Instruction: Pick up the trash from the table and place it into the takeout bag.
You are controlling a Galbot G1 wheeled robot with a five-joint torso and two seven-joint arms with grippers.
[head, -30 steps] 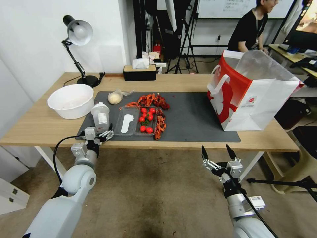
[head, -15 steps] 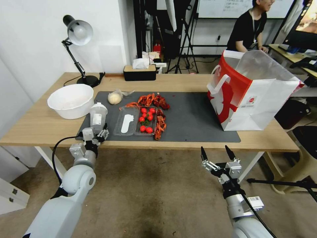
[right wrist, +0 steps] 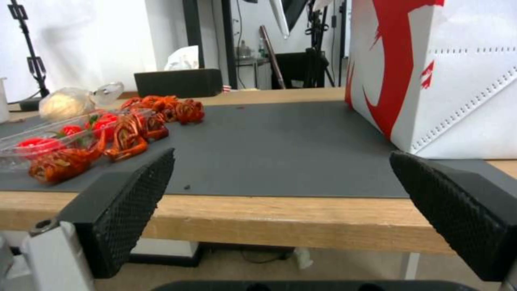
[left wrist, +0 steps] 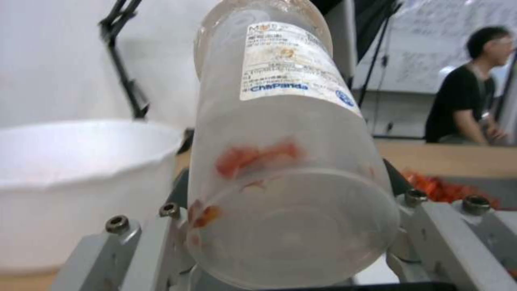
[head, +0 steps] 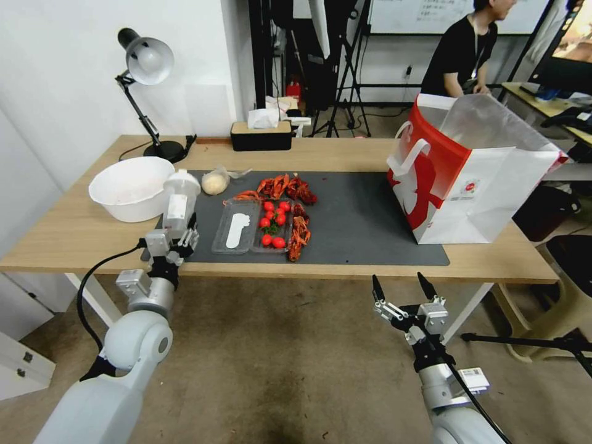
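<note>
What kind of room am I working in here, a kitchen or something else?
Most likely a lab or office set up for recording, not a kitchen: tripods and a whiteboard stand behind the table, and a desk lamp sits on it. The left gripper holds the bottle.

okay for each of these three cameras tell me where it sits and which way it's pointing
Head view: on the head, facing forward and down at the table; both arms show.
Left wrist view: behind the left gripper, looking along the gripped clear bottle.
Right wrist view: behind the open right gripper, just above table height, facing across the mat, with the takeout bag on the right.
Shared: head and left wrist views show the white bowl.
</note>
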